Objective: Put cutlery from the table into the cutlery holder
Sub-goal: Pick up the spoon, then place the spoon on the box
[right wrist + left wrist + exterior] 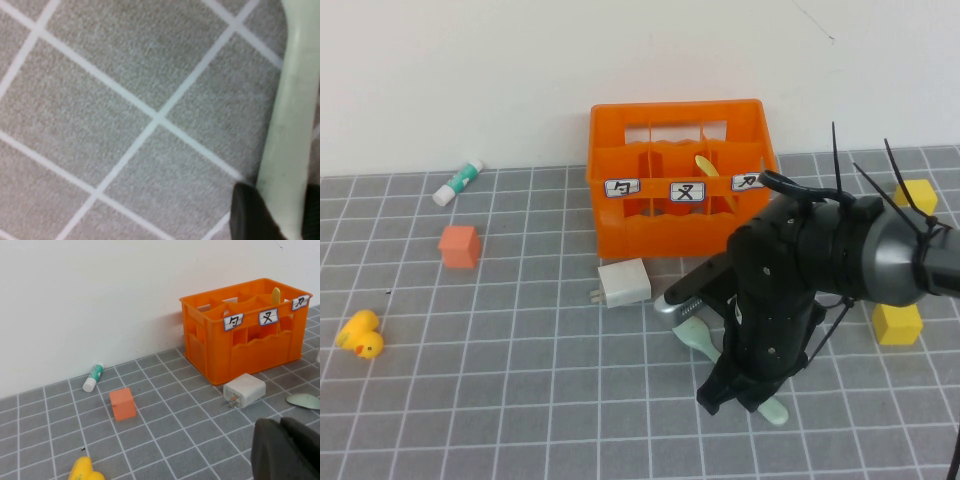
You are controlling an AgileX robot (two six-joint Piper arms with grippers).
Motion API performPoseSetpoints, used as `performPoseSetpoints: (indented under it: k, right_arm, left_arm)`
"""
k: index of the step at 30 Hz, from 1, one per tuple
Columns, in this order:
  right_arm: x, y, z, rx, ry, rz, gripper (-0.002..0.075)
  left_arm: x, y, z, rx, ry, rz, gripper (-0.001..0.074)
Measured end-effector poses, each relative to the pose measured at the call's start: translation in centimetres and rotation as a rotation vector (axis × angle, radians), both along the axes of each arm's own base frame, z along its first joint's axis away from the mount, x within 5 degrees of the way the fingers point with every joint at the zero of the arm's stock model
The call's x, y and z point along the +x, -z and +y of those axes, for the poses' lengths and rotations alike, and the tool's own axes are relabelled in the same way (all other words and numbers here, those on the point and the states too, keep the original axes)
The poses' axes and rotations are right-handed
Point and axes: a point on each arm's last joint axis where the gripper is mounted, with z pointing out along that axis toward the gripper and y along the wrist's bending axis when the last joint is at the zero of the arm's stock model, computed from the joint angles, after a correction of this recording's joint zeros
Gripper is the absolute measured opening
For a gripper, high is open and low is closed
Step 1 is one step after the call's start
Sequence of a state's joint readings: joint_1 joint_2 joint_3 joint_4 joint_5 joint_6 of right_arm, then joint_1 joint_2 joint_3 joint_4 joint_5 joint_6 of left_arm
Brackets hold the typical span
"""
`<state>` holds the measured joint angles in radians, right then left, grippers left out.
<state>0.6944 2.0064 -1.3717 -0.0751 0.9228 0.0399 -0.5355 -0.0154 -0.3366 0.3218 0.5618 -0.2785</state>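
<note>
The right gripper [745, 395] is low on the table [520, 400], in front of the orange crate [678, 175], pinching the green spoon [698, 338]. The yellow knife [708, 168] stands inside the crate. The left gripper [287, 450] is clenched, holding nothing.

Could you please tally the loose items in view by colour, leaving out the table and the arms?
Orange: 2, crate and cube
Yellow: 4, duck, two blocks, knife in the crate
White: 2, charger, tube
Mint green: 1, spoon
Total: 9
</note>
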Motion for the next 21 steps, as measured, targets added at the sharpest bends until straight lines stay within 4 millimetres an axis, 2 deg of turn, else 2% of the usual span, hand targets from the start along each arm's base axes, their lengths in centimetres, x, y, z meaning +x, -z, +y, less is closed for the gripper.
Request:
performPoseSetpoints:
  k: [4,12,21]
  right_arm:
    - [0.1,-0.9,0.1,0.036,-0.005,-0.049,0.0196]
    - [-0.2,-5.6,-0.2,0.138,-0.011,-0.178,0.0196]
    - [-0.1,-9.6,-0.1,0.28,-0.058,-0.362,0.0196]
  left_arm:
    - [0.0,0.0,0.0,0.003,-0.001,-0.002,0.0]
    - [0.0,0.0,0.0,0.005,-0.003,-0.003,-0.0001]
    - [0.0,-0.1,0.0,0.003,-0.001,-0.01,-0.0001]
